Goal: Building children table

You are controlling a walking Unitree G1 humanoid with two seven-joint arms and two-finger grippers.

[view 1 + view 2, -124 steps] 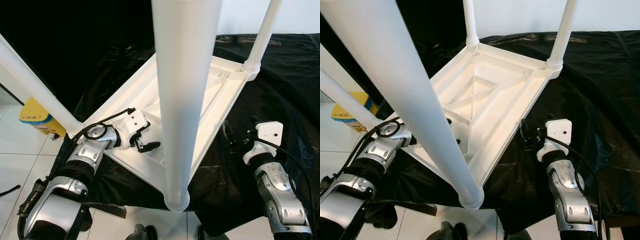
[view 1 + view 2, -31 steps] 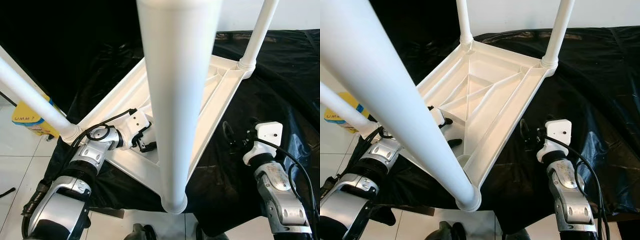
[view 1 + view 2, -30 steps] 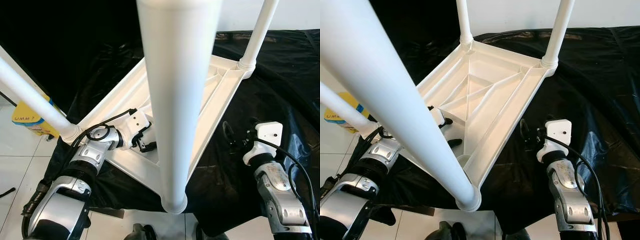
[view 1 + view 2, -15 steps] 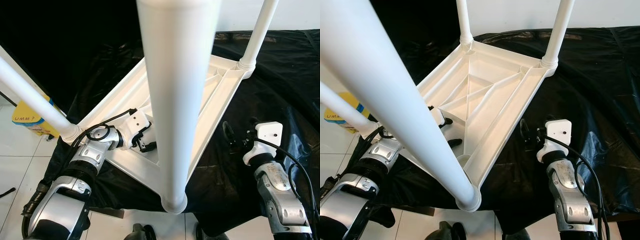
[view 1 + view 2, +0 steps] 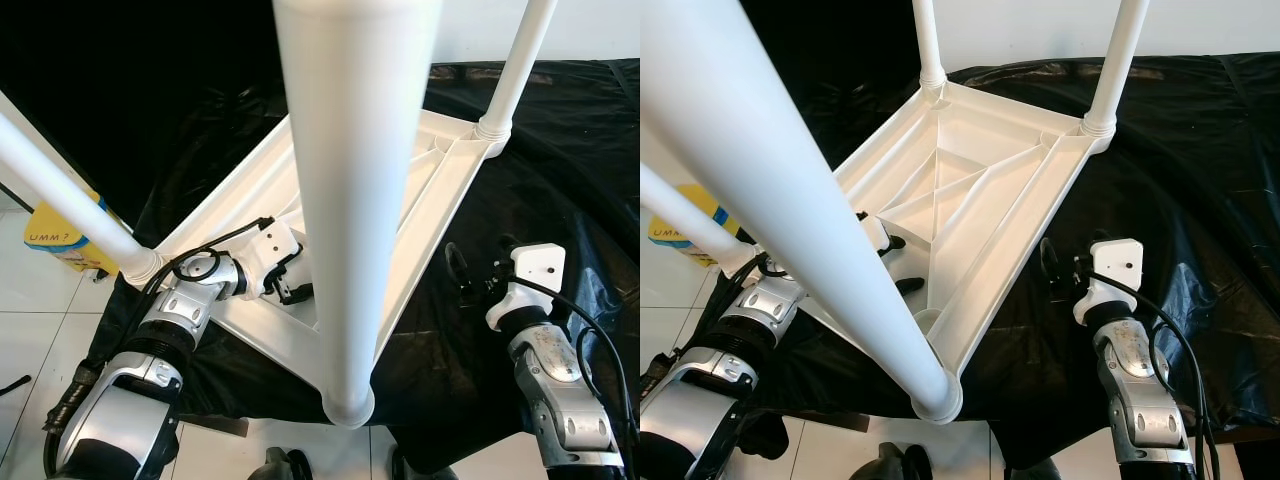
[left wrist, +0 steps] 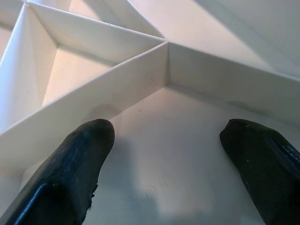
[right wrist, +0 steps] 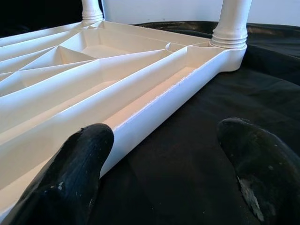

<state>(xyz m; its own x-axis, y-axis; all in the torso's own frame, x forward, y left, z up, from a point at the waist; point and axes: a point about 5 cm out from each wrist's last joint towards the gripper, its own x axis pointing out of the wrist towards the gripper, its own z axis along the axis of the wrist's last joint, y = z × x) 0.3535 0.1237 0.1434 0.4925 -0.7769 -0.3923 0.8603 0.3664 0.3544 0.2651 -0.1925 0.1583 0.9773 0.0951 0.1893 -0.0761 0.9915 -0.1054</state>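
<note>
Four white legs stand up from the children table (image 5: 980, 200), which lies upside down on a black sheet (image 5: 1200, 180); the near leg (image 5: 355, 200) rises straight toward the head camera, another leg (image 5: 60, 190) leans off over the sheet's left edge, and two more, one of them at the far right corner (image 5: 1118, 60), stand at the far corners. Ribbed underside faces up, ribs forming triangular pockets. Near corner of the tabletop overhangs the sheet's near edge above a white tiled floor (image 5: 40, 300). Left gripper (image 6: 168, 140) is inside the upturned top near its left edge, jaws wide apart and holding nothing, both black fingertips (image 6: 89, 140) just above or on the flat white panel beside a rib junction; contact cannot be told. Right gripper (image 7: 164, 140) hovers low over the sheet just beside the tabletop's right rim, jaws spread wide, empty, one fingertip (image 7: 89, 140) close against the rim wall, the other over bare black sheet. A yellow box (image 5: 55, 235) sits on the floor past the left edge.
</note>
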